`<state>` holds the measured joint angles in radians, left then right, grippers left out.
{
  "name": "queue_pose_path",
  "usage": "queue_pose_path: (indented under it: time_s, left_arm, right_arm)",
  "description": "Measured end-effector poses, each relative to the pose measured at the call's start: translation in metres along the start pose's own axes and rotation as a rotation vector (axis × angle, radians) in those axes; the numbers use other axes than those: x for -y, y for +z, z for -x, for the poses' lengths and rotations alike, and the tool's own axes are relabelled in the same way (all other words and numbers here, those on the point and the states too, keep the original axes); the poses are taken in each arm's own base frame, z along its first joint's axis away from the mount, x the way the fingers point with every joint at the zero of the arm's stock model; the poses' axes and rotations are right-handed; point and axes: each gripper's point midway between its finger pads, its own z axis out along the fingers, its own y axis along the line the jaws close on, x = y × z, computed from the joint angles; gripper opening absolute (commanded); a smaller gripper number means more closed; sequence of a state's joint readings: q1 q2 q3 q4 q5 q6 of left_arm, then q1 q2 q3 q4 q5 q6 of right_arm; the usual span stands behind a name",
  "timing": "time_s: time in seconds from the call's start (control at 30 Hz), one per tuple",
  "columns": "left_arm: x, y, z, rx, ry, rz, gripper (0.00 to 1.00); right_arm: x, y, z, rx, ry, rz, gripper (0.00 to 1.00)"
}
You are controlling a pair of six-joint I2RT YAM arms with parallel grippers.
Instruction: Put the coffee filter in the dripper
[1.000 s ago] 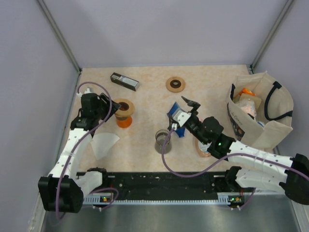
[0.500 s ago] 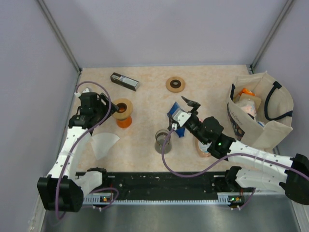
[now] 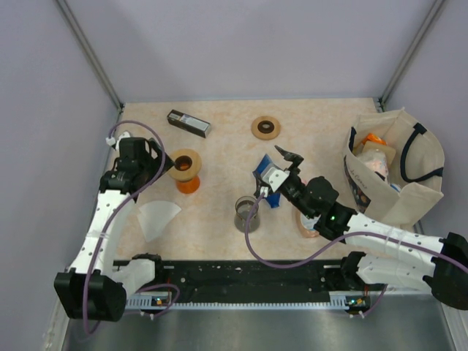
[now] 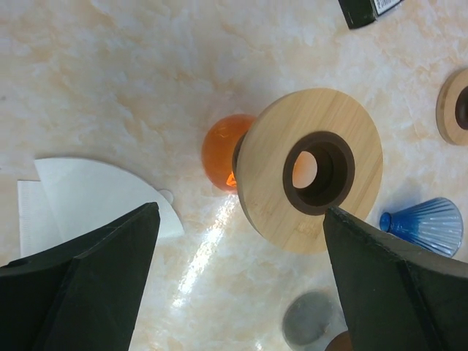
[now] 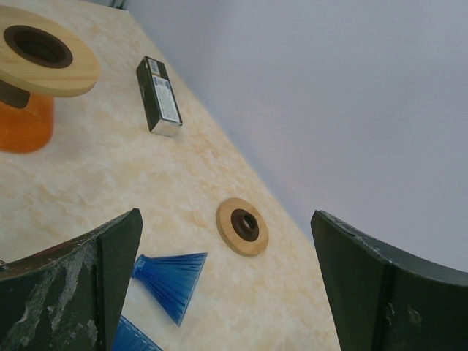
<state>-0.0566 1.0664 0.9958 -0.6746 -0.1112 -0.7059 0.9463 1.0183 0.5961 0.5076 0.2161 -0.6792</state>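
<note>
Jaws spread, the left gripper (image 4: 240, 212) should pinch the curved rim of the coffee filter (image 3: 157, 218) near the table's (image 3: 307, 117) left edge.

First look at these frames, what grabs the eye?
The wood-collared orange dripper stands at left, with the open left tool hovering by it. Nearer the front edge lies the white coffee filter, not yet in the dripper. A stuffed tote bag fills the right side.
</note>
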Motion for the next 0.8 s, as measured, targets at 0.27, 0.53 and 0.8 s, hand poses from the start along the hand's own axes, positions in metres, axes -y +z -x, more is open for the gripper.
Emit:
queue_pose_path:
  time_s: [0.27,0.53,0.8]
  left_arm:
    - [-0.009,-0.025,0.024,0.094,0.004,0.061,0.99]
    - [0.025,-0.052,0.026,0.11,0.078,-0.167,0.99]
    - [0.051,-0.069,0.015,0.122,0.139,-0.386,0.99]
  right_arm:
    - [0.001,0.0,-0.002,-0.011,0.027,-0.012,0.99]
    - [0.046,0.023,-0.017,-0.224,0.277,-0.174,0.99]
    - [0.081,0.054,-0.061,-0.504,0.644,-0.285,0.98]
